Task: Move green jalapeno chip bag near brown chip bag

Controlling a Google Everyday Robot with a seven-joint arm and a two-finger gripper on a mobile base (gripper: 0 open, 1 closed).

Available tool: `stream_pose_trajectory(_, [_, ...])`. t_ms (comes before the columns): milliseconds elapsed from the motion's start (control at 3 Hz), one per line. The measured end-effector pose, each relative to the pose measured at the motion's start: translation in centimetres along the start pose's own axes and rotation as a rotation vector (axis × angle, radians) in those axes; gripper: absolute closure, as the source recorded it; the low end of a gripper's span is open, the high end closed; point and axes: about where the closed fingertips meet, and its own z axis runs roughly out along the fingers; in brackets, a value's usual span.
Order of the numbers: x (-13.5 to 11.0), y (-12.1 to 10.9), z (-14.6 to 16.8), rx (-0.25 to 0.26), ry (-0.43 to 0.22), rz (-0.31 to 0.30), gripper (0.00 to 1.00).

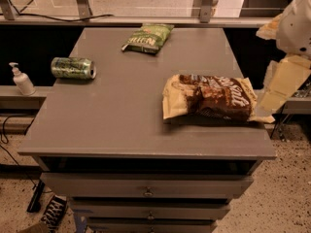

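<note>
The green jalapeno chip bag point(147, 38) lies flat at the far middle of the grey table point(121, 125). The brown chip bag point(211, 97), large with cream ends, lies near the table's right edge, well apart from the green bag. My gripper point(279, 87) shows as pale cream parts at the right edge of the view, just beyond the brown bag's right end and off the table's side, with the white arm point(296, 23) above it. It holds nothing that I can see.
A green drink can point(73, 67) lies on its side at the table's left. A white pump bottle point(22, 80) stands on a ledge left of the table. Drawers point(148, 191) are below the tabletop; a shoe point(53, 212) and cables lie on the floor.
</note>
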Motion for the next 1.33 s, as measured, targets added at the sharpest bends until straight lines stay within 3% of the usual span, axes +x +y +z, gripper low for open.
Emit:
stream_pose_trajectory(667, [-8.3,-8.2,3.1,0.1,-0.219,-0.053,0.0])
stream_pose_trajectory(1000, [-13.9,-10.8,5.2,0.153,-0.317,-0.058,0.0])
stream_pose_trajectory(1333, [-13.9,-10.8,5.2,0.153,-0.317,-0.058,0.0])
